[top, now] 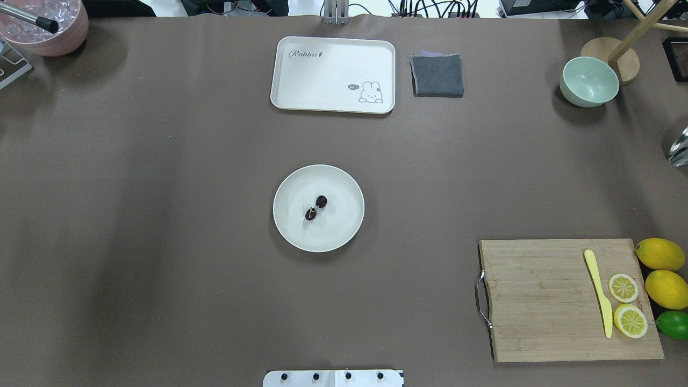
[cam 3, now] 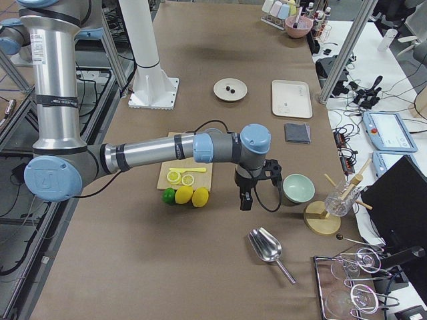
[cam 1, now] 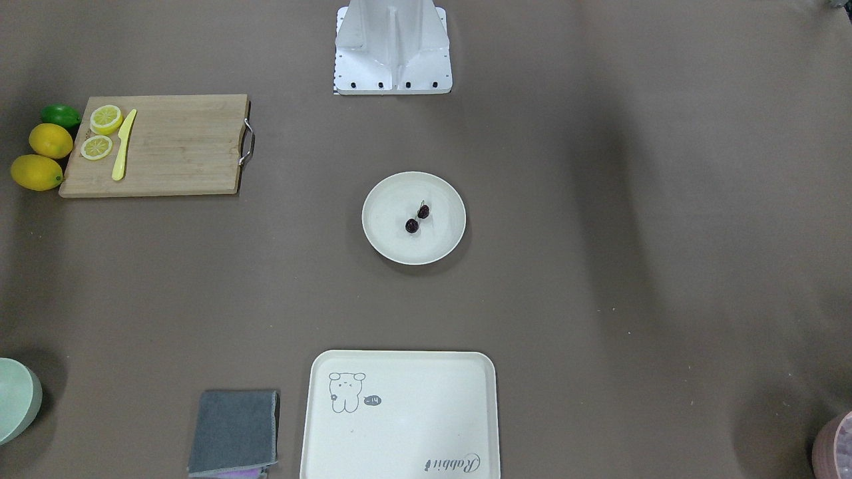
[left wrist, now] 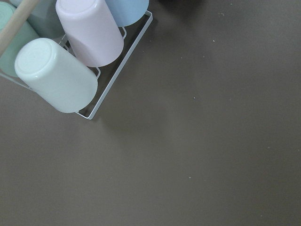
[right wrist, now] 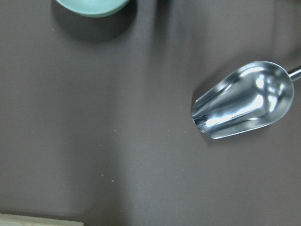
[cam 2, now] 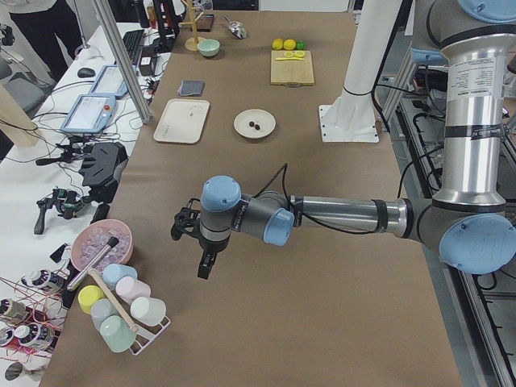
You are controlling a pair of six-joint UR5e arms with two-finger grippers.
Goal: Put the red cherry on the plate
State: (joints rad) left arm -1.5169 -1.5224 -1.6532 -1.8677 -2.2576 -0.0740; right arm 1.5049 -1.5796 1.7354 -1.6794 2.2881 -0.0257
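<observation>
One red cherry (cam 1: 413, 226) pair, two tiny fruits, lies on the one plate (cam 1: 386, 233), well apart from both claws. I cannot tell if the left claw (cam 2: 205, 268) or right claw (cam 3: 245, 200) is open.

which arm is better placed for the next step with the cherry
Neither: the red cherry already lies on the plate, and the left gripper and right gripper hang at opposite table ends, far from it.

The red cherry (top: 316, 207) lies on the plate (top: 344, 231).
</observation>
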